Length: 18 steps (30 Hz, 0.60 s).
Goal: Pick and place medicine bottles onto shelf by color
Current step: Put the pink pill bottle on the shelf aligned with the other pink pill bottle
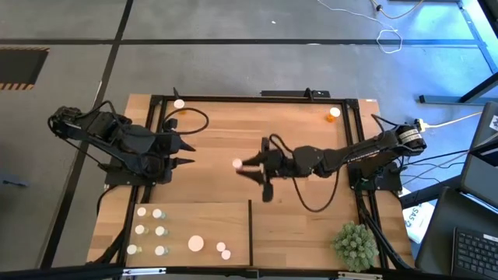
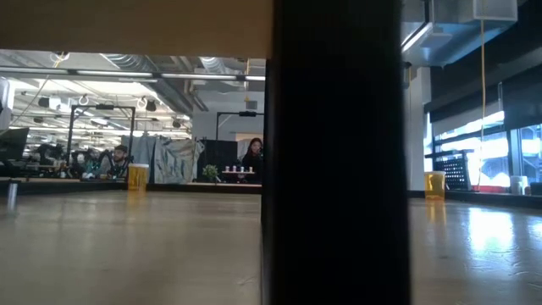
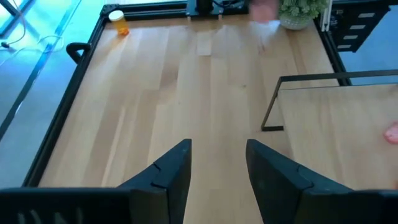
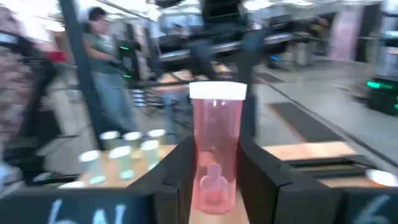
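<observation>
Right gripper (image 4: pixel 214 177) shut on pink bottle (image 4: pixel 216 149), up over mid-table, away from shelf (image 1: pixel 204 225). Looks light, hard, smooth, maybe slippery; best pinched round the body, under the cap.

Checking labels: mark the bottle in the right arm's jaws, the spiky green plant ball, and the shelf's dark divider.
Pink translucent white-capped bottle (image 4: pixel 215 155): right wrist view, mid-body between the jaws.
Spiky green plant ball (image 1: pixel 356 244): high view, centre of foliage.
Thin dark upright divider (image 1: pixel 250 231): high view, mid-length of its top edge.
</observation>
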### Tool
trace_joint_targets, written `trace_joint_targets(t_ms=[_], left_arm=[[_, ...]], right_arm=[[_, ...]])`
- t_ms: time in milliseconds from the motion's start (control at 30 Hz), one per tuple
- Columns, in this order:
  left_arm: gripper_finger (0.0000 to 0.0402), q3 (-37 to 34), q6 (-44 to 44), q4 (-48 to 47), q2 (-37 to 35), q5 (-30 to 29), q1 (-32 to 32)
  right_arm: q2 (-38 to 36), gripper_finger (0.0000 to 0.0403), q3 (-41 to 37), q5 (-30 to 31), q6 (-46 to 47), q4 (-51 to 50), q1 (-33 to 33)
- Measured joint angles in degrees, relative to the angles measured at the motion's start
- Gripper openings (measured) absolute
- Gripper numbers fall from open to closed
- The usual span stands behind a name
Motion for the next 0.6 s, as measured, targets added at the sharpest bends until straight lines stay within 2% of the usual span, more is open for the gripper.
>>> trace_joint_targets(t_ms=[267,600], left_arm=[[0.0145,0.0,0.0,0.0,0.0,0.0,0.0],[0.0146,0.0,0.0,1.1,1.6,1.0,0.0]], right_arm=[[0.9,0.0106,-7.9,-3.4,4.4,7.8,1.6],[10.9,0.0106,-1.5,-17.7,4.2,11.9,1.9]])
